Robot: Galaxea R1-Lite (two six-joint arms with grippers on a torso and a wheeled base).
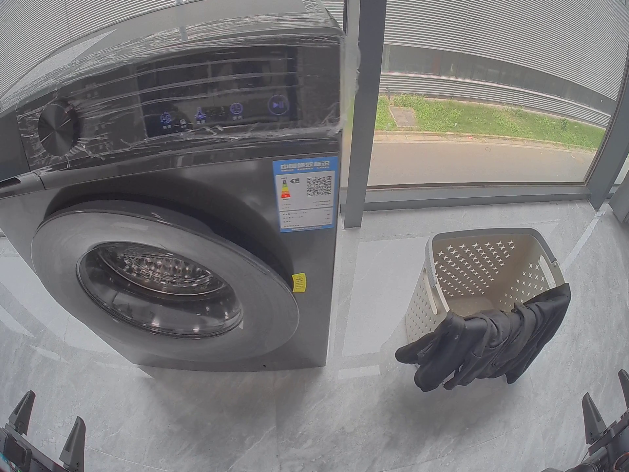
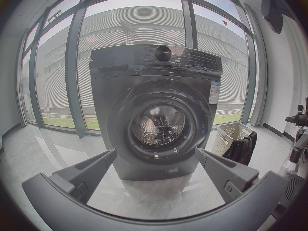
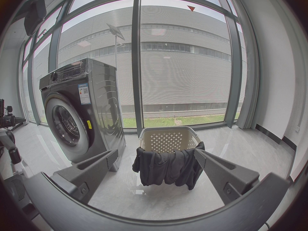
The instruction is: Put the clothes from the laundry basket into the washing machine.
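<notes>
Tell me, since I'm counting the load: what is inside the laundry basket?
One dark garment hangs over the near rim of the laundry basket, mostly outside. The inner walls and visible floor look bare. The garment hides the floor's near part.

The washing machine (image 1: 196, 185) is showing glossy grey metal, plastic film (image 1: 196, 67) crinkling over its top; laundry basket (image 1: 488, 234), matt perforated plastic; clothes (image 1: 485, 342), black cloth; floor tiles (image 1: 295, 414) gleaming smooth
</notes>
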